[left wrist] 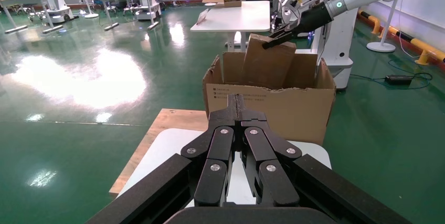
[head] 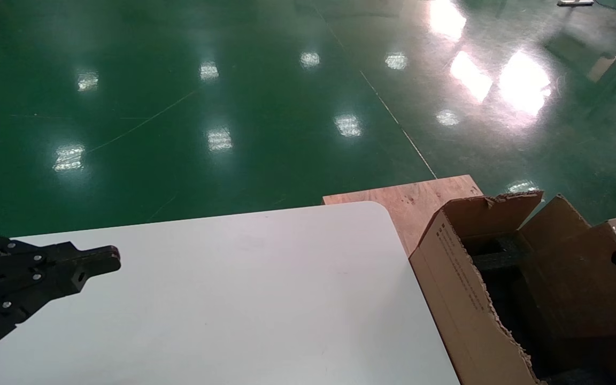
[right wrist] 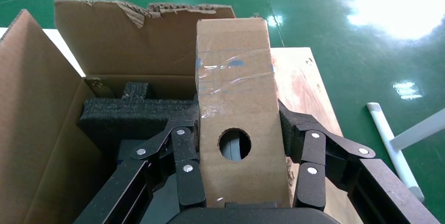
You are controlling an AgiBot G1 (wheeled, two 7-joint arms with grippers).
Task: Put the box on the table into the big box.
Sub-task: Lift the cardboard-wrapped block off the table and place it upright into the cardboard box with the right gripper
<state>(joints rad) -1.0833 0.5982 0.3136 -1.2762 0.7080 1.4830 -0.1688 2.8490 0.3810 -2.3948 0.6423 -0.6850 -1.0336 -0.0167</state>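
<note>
A: While the right gripper point(right wrist: 242, 179) hangs over the big box point(right wrist: 31, 129), what does it hold?

B: Item one: the box point(right wrist: 236, 108), a tall brown cardboard piece with clear tape across it and a round hole in its narrow face. It stands upright between the fingers point(right wrist: 186, 166), which press on both of its sides. Dark foam point(right wrist: 131, 116) lies directly below and ahead of the fingertips, inside the carton.

A: And the carton itself?

B: Item two: big box, corrugated, ragged flap edges, black print on its side point(head: 463, 278). It stands just beside the white table point(head: 233, 299), on a plywood board point(head: 420, 200).

A: The other arm?

B: Item three: left gripper point(left wrist: 239, 103), fingers closed together with nothing between them, hovering over the table's near left part point(head: 97, 262). From its wrist the carton point(left wrist: 273, 111) sits straight ahead, past the fingertips.
</note>
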